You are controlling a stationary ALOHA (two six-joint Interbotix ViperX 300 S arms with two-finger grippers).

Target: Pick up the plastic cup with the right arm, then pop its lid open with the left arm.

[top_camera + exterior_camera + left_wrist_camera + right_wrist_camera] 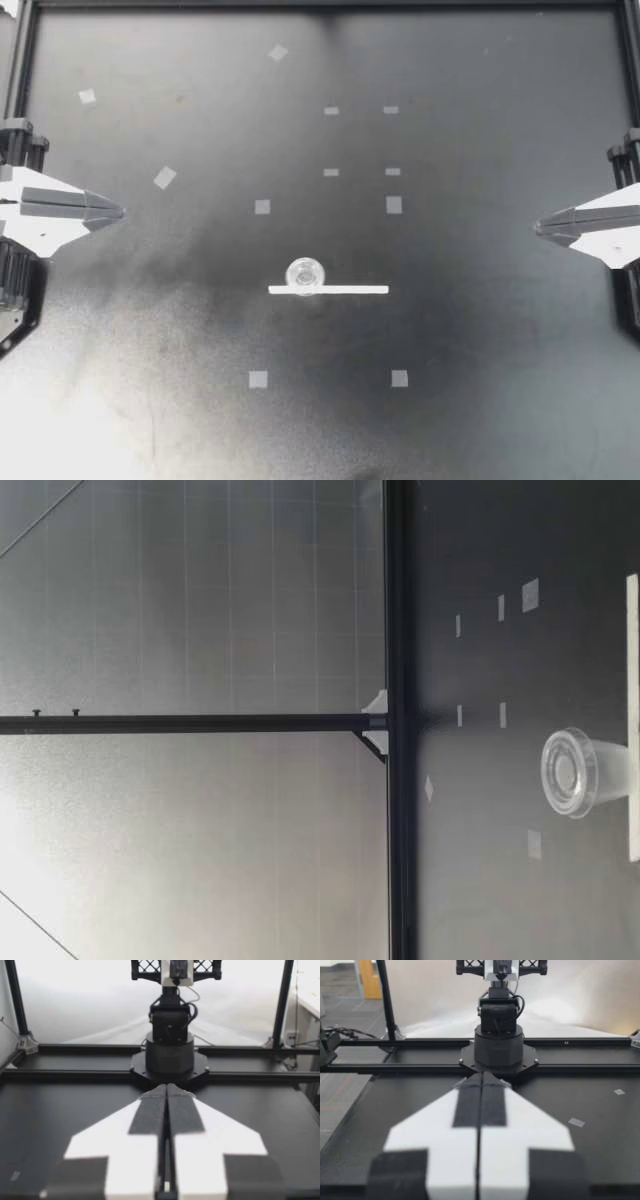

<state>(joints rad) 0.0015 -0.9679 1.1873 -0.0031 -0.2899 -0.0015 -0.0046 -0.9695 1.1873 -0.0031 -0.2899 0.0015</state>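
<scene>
A small clear plastic cup (305, 274) stands near the middle of the black table, touching the far side of a white strip (328, 290). In the low view the cup (583, 771) stands upright, wide rim up, by the strip (632, 716). My left gripper (117, 212) rests at the table's left edge, shut and empty, far from the cup. My right gripper (539, 227) rests at the right edge, likewise shut on nothing. Each wrist view shows its own fingers pressed together, left gripper (166, 1088) and right gripper (481, 1077), pointing at the opposite arm's base.
Small grey tape squares (262, 207) dot the table, some around the cup. A black frame rail (320, 5) runs along the far edge, with posts at the sides. The other arm's base (169, 1055) stands across the table from each gripper.
</scene>
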